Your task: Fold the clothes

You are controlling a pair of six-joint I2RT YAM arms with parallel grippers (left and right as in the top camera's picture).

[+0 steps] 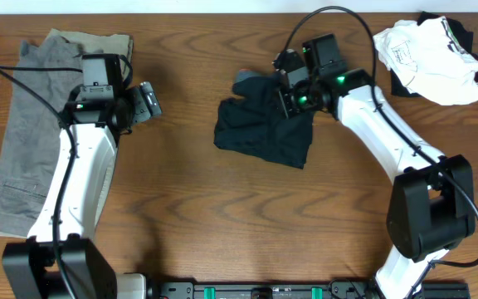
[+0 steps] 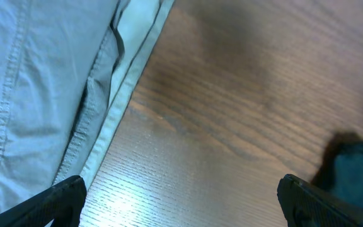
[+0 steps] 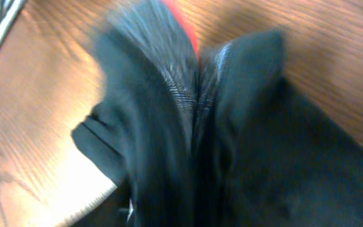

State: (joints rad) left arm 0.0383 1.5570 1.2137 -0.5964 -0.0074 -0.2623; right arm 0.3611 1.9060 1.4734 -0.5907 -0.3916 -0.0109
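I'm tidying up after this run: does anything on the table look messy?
Yes. The black leggings lie crumpled mid-table, fabric gathered into a ridge at the right gripper, not flat. The white garment in the far corner is also a loose heap.

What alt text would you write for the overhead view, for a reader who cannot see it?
The right gripper is raised over bunched black leggings in the middle of a wooden table. The left gripper hangs over bare wood beside grey trousers laid flat at the left; white and black clothes lie top right.
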